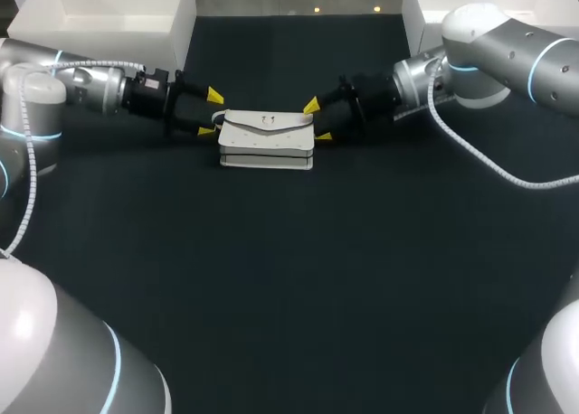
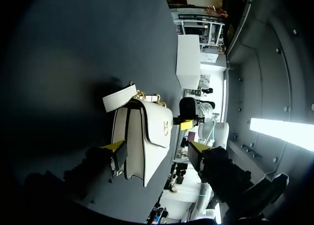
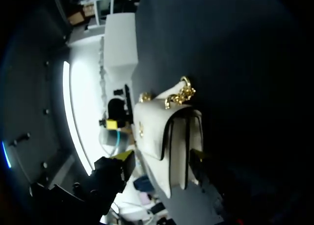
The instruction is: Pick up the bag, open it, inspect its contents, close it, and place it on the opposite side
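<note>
On the dark worktop (image 1: 289, 278) stood a white bag (image 1: 267, 141). The left gripper (image 1: 212, 114) and right gripper (image 1: 317, 121) were open, one at each end.

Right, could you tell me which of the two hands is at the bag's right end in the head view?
The right hand, entering from the right, straddles that end of the bag; the left hand straddles the opposite end.
</note>
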Controlling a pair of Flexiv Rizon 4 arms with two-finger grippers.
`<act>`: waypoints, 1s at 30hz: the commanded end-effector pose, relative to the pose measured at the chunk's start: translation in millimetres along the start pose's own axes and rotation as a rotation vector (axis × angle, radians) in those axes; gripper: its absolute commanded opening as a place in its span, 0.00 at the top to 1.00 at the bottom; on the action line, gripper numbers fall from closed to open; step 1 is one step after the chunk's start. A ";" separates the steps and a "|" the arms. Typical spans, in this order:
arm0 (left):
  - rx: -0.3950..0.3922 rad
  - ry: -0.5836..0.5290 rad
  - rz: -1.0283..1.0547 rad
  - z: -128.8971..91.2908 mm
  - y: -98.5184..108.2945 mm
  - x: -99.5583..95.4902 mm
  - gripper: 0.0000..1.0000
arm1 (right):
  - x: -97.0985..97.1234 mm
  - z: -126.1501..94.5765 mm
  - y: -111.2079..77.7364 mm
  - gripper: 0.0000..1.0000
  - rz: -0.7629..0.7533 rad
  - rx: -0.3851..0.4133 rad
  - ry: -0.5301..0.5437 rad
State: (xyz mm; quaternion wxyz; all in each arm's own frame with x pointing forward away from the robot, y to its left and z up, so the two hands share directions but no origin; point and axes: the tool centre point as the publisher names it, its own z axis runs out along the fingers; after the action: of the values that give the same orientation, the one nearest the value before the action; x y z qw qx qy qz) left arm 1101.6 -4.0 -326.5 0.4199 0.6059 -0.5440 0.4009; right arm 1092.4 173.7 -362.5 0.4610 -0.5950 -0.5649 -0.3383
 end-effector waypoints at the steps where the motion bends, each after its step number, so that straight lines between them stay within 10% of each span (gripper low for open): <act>1: 0.070 -0.026 0.003 -17.3 21.9 9.7 0.00 | 1.8 -2.5 -15.9 0.46 -0.005 -0.026 -0.002; 15: 0.151 -0.078 -0.026 -45.2 24.1 -3.0 0.00 | -4.8 11.7 -27.0 0.71 0.008 -0.012 -0.007; 30: 0.200 -0.085 -0.044 -60.8 22.4 -11.3 0.00 | -1.6 14.5 -35.7 0.76 0.036 -0.145 -0.029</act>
State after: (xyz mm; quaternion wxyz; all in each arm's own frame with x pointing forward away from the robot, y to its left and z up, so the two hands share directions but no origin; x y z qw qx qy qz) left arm 1081.6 55.6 -316.1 0.3584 0.6647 -0.5158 0.4047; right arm 1063.9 182.6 -368.4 0.4379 -0.6251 -0.5435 -0.3495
